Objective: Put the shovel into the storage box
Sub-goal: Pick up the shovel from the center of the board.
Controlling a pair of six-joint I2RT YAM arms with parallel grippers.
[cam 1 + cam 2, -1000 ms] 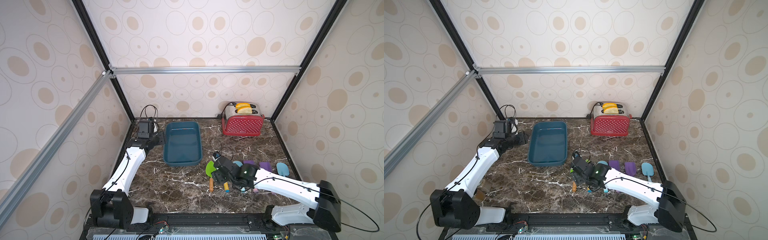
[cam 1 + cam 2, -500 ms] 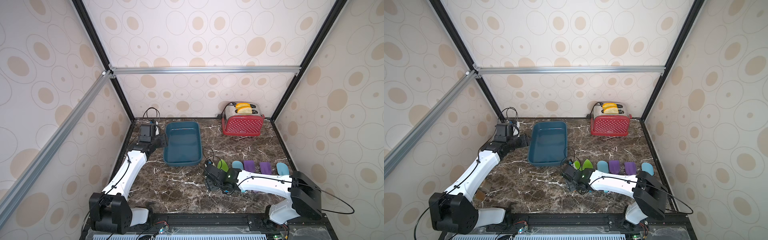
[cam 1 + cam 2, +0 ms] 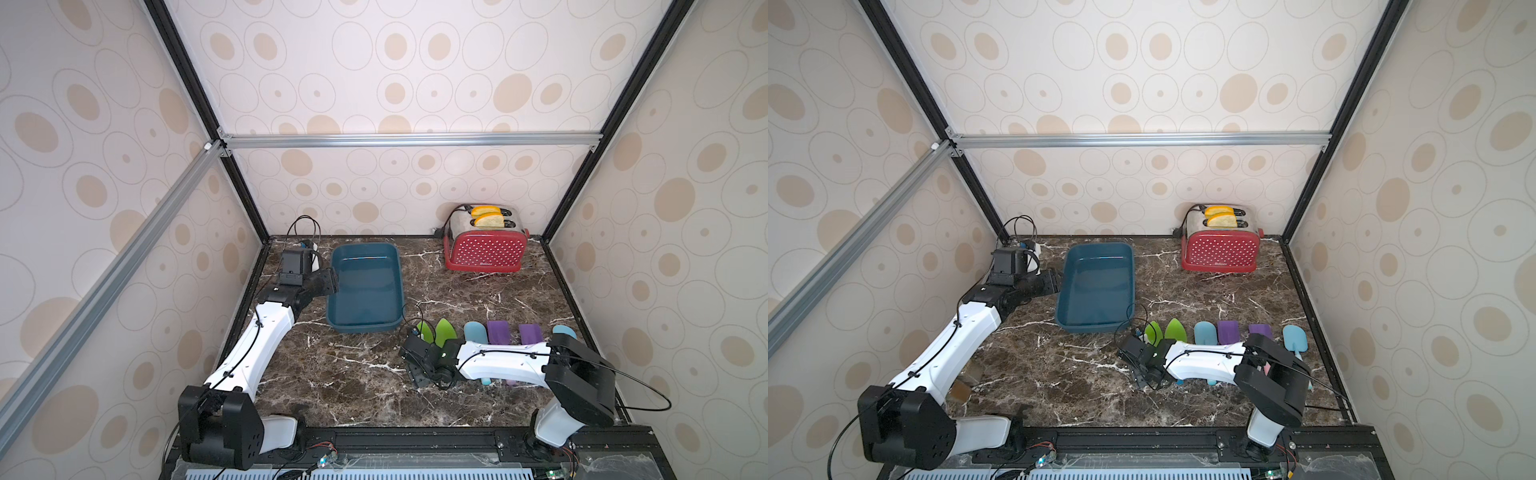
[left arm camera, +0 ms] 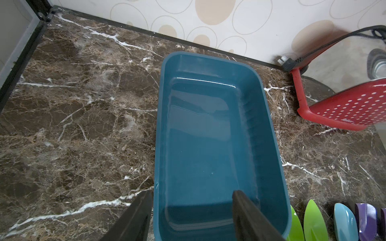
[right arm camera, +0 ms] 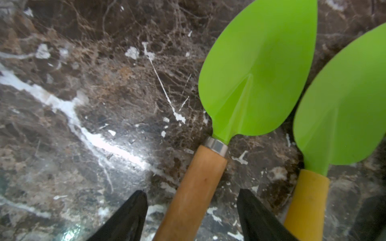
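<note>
Right gripper (image 5: 191,191) has swung low over the end green shovel (image 5: 257,73), jaws open astride its wooden handle, not yet pinching, so a grasp looks imminent. Left gripper (image 4: 192,191), open and empty, sits at the storage box (image 3: 361,329), one finger above it; box holds nothing.

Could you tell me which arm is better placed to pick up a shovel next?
Right. The right gripper has open jaws straddling the wooden handle of the green shovel; the left gripper sits at the rim of the storage box, away from the shovels.
</note>
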